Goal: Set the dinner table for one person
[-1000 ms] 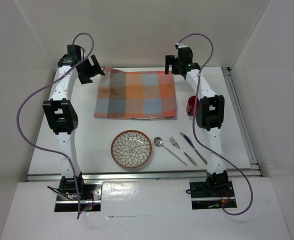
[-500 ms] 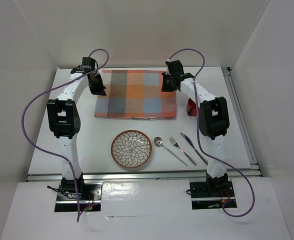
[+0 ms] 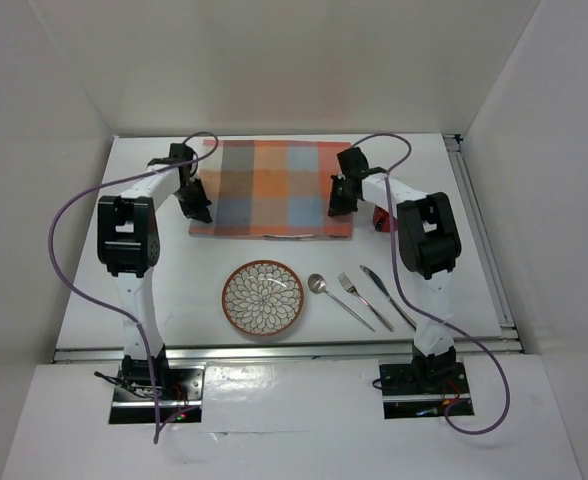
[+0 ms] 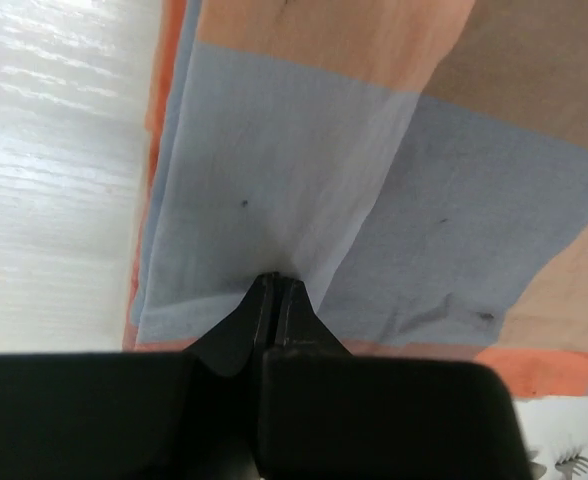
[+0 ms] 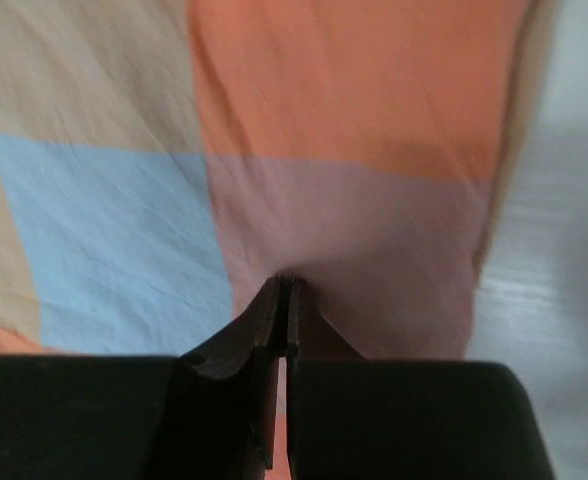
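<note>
On the white dinner table [image 3: 174, 285] lies an orange, blue and grey checked placemat [image 3: 271, 185]. My left gripper [image 3: 200, 211] is down at the placemat's near left corner, and in the left wrist view it is [image 4: 277, 281] shut, its tips on the blue cloth [image 4: 304, 170]. My right gripper [image 3: 338, 206] is at the near right corner, and in the right wrist view it is [image 5: 284, 282] shut, its tips on the pinkish cloth [image 5: 354, 230]. A patterned plate [image 3: 263, 297], spoon [image 3: 336, 299], fork [image 3: 364, 300] and knife [image 3: 386, 296] lie nearer the arm bases.
A red cup [image 3: 382, 214] stands just right of the placemat, partly behind my right arm. A silver rail [image 3: 481, 240] runs along the table's right side and another along the front. White walls enclose the back and sides.
Both arms came down from the placemat's far corners to its near corners. Both grippers went from open to shut.
</note>
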Available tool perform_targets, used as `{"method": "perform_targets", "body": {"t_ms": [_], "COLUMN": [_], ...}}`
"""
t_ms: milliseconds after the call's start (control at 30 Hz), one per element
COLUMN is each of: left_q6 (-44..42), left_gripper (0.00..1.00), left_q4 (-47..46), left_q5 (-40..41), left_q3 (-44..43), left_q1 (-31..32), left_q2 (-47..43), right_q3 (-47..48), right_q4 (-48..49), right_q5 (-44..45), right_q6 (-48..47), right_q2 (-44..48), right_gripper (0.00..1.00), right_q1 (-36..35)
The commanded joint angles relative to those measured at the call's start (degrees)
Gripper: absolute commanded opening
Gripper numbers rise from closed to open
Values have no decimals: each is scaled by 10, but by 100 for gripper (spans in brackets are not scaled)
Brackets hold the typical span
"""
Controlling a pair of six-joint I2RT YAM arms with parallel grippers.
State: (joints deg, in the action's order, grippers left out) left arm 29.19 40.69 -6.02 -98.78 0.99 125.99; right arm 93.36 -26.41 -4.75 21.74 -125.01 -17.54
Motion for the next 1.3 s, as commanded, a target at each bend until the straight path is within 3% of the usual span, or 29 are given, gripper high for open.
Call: {"method": "perform_targets", "body": {"t_ms": [0,200,533,733,833,867,933,1000,1033,1067,1167,1267], "left_q6": [19,36,46,57,68,74,74,74,67,67,67,60], "left_gripper": [0,0,0,0,0,6,17,31,38,43,54,66], "left_q4": [-14,-33,-39,-39,-11,10,16,27,33,41,78,84], "left_q5": [-5,-2,31,45,77,95,103,109,114,119,137,137], "left_q3": [69,181,307,333,305,281,261,230,217,187,122,91], "left_q1": [6,24,54,80,87,92,92,98,105,105,118,134], "left_q2": [-14,-98,-206,-225,-225,-232,-252,-269,-283,-289,-303,-319], "right_q3": [-65,-185,-293,-312,-304,-289,-268,-230,-216,-189,-161,-156], "right_q4": [0,19,25,25,8,1,-15,-28,-40,-46,-72,-85], "right_q5": [16,54,93,98,109,109,129,139,145,152,178,172], "right_q6": [17,23,33,38,44,44,44,44,44,44,50,73], "right_q2": [32,104,204,233,252,260,294,319,341,352,385,407], "right_gripper": [0,0,0,0,0,0,7,21,30,50,66,75], "right_q1": [-8,-8,-24,-43,-49,-55,-61,-61,-61,-61,-33,35]}}
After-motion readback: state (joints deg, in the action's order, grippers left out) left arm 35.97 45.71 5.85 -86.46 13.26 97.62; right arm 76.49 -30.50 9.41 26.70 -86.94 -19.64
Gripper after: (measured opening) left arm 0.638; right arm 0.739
